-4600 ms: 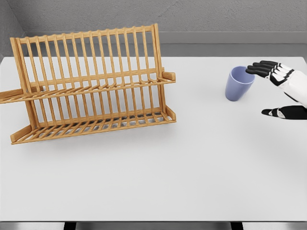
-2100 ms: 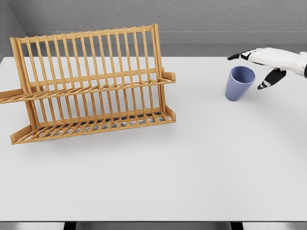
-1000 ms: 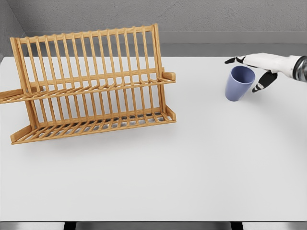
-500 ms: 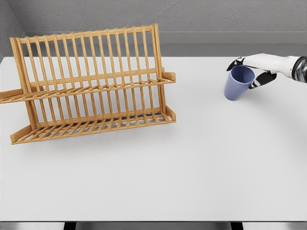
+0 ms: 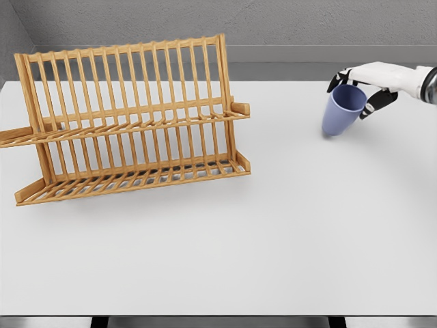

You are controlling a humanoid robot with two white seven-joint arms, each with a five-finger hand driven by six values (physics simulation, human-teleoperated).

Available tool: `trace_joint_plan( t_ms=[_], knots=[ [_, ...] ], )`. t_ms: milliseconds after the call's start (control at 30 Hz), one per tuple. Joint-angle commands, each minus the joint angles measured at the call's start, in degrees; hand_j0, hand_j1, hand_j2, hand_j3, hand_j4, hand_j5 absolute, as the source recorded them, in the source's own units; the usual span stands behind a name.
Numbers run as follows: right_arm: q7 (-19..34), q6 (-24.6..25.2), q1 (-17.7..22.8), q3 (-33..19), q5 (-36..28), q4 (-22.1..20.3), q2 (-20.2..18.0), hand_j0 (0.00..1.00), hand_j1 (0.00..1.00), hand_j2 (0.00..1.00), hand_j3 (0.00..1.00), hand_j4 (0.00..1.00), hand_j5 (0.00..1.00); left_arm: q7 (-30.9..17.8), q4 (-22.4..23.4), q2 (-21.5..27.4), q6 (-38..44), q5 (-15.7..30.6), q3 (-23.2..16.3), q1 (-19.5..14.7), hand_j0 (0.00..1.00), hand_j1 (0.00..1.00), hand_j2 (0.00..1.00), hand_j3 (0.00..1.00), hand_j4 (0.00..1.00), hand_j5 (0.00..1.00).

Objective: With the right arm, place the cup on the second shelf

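Spreading across most of the view, the white tabletop point(image 5: 287, 232) runs out below and far to the left of the robot hand point(image 5: 360, 85), with a grey wall behind it and a dark strip where the two meet. Well to the left of the robot hand stands the wooden dish rack point(image 5: 130, 119), the largest thing on the tabletop: a two-level frame of light brown slats, its tall back leaning away, an upper shelf of thin rungs about halfway up and a lower shelf just above the surface. Both shelves carry nothing.

The white right arm enters from the right edge at the upper right, and the robot hand at its end has its dark fingers point(image 5: 374, 102) curled around the rim of the cup point(image 5: 341, 109), some showing at the far side of the rim and others on the near right side, so it grips the cup. The cup hangs just below and left of the robot hand, a plain pale blue tumbler without a handle, wider at its open mouth and narrowing to the base. It is tilted, mouth turned up toward the robot hand. Whether its base touches the tabletop cannot be told.
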Motion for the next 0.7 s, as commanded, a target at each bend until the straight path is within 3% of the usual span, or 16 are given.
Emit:
trace_joint_plan(
  t_ms=[0,33,667],
  knots=[
    [-0.02,0.08,0.00,-0.10,-0.26,-0.07,-0.09,0.55,0.55,0.55,0.55,0.55,0.55,-0.02,0.00,0.00,-0.03,0.01,-0.03,0.00,1.00,1.00,1.00,1.00,1.00,1.00],
    [-0.02,0.00,0.00,-0.10,-0.26,-0.07,-0.18,0.52,0.52,0.52,0.52,0.52,0.52,-0.02,0.00,0.00,-0.03,0.01,-0.03,0.00,1.00,1.00,1.00,1.00,1.00,1.00],
    [-0.02,-0.36,-2.90,-2.83,-0.44,-3.76,-0.70,0.52,0.52,0.52,0.52,0.52,0.52,-0.02,0.00,0.00,-0.03,0.01,-0.03,0.00,1.00,1.00,1.00,1.00,1.00,1.00]
  ],
)
